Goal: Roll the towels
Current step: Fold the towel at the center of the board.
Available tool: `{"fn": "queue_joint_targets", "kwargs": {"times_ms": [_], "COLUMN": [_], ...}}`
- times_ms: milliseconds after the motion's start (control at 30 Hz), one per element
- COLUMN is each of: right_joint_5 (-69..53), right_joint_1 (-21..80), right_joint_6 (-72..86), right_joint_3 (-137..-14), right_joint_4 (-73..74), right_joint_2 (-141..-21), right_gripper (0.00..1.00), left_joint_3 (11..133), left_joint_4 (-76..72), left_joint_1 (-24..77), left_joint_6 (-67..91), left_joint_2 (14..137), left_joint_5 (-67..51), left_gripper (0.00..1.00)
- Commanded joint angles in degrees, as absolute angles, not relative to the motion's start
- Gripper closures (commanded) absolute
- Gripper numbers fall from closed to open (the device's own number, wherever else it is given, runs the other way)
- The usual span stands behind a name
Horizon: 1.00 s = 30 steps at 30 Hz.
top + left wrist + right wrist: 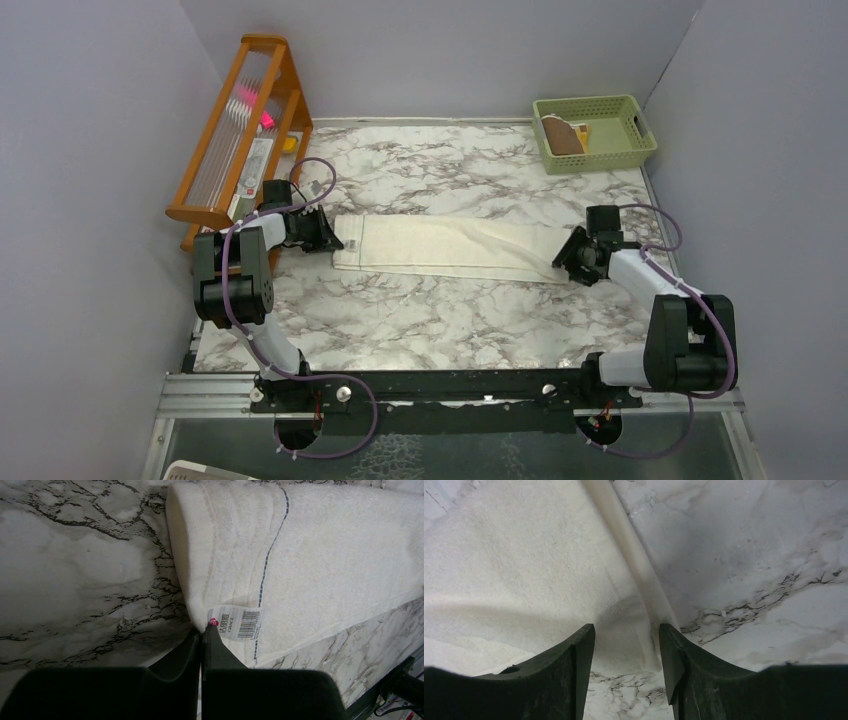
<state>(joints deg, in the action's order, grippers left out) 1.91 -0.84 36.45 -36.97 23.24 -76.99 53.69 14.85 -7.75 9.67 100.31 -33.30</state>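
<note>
1. Marble-patterned table (430,320): bears all the items below.
2. Cream towel (440,245): folded into a long strip, lying flat across the table's middle between the two arms.
3. Wooden rack (240,130): far left corner.
4. Green basket (600,155): far right corner.
5. Brown towel (562,135): inside the basket, at its left side.
6. Right gripper (626,630): fingers apart, straddling the strip's right end corner.
7. Left gripper (201,630): fingers together, tips at the strip's left corner; a pinch on the cloth cannot be confirmed.
8. Barcode label (240,622): on that corner, just beside the left fingertips.
</note>
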Motion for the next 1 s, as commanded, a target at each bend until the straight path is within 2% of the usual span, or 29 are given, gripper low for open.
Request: {"fn": "queue_joint_targets", "kwargs": {"times_ms": [0,333,500,667,733,967], "right_joint_5": [2.69,2.93,4.58,6.11,6.15,8.26], "right_joint_1": [-1.09,-1.06,-1.07,-1.27,-1.53,-2.93], "right_joint_6": [38.80,39.55,39.20,38.26,37.92,36.50], "right_joint_3": [-36.43,-35.53,-36.07,-37.13,-37.54,-37.97], "right_joint_4": [25.58,24.72,25.02,25.25,25.31,26.38], "right_joint_2": [-77.61,-76.44,-75.33,-74.84,-75.10,-74.46], "right_gripper": [0.49,0.53,0.65,0.95,0.99,0.99], "left_joint_3": [53.97,53.88,54.04,54.16,54.22,54.48], "left_joint_4": [16.97,17.05,17.21,17.31,17.46,17.69], "left_joint_1": [-7.88,-7.75,-7.82,-7.82,-7.86,-7.83], "left_joint_6": [7.91,7.89,7.73,7.65,7.57,7.38], "left_joint_2": [101.08,100.96,101.03,101.14,101.18,101.58], "left_joint_5": [-30.14,-29.98,-29.89,-29.72,-29.71,-29.45], "left_gripper": [1.00,1.00,1.00,1.00,1.00,1.00]}}
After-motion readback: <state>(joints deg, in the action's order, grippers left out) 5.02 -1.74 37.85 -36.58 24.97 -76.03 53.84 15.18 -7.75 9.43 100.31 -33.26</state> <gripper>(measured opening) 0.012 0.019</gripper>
